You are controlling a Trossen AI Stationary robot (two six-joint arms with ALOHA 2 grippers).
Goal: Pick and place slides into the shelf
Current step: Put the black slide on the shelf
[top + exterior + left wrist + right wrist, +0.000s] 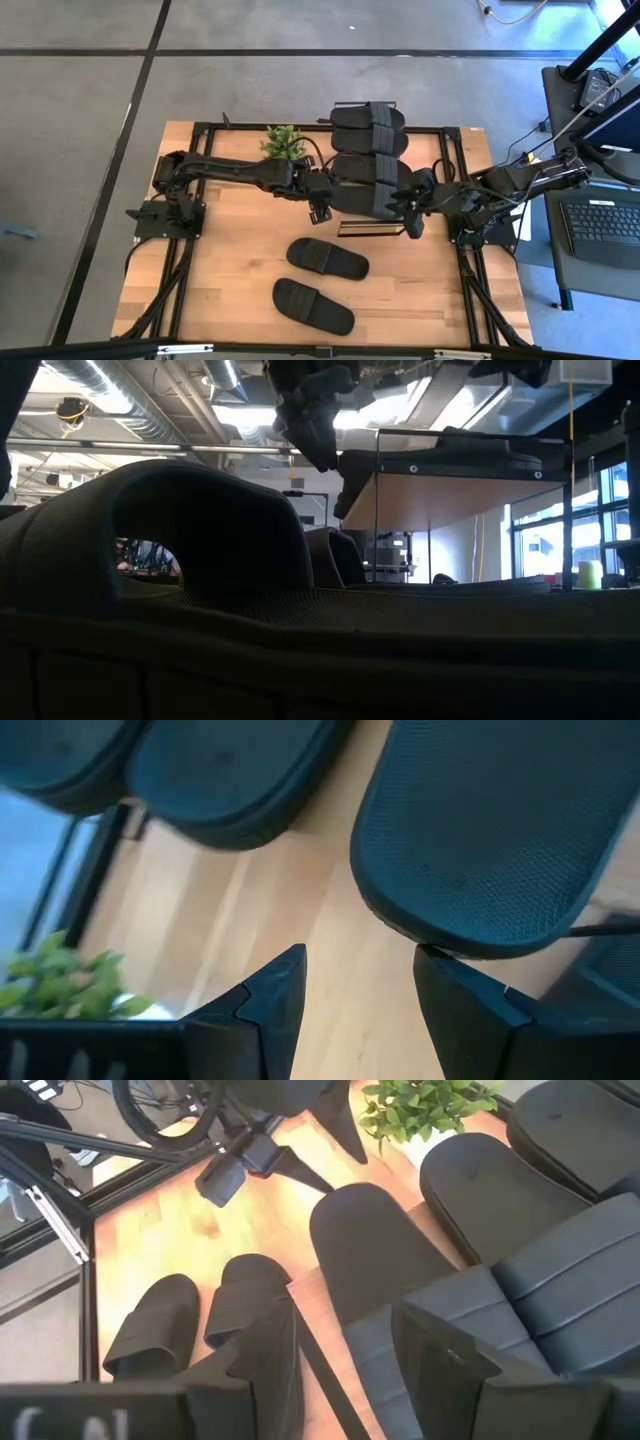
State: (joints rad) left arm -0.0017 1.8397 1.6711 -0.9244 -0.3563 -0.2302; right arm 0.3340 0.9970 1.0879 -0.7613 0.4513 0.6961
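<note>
Several black slides lie across the shelf's top board; the nearest of them runs left to right. My left gripper is open at that slide's left end. My right gripper is open at its right end, its fingers near the ribbed strap. Two more slides lie flat on the table in front of the shelf. In the low view one of them fills the foreground, with the shelf behind it. My left gripper has one fingertip right under the rim of the slide's rounded end; I cannot tell whether they touch. My right gripper comes slanting down from the table's right, with one finger in front of the strap; I cannot tell whether it touches.
A small green plant stands at the shelf's left far corner, close to my left arm. Black frame rails run along the table's left and right sides. Bare wood shows left of the two table slides.
</note>
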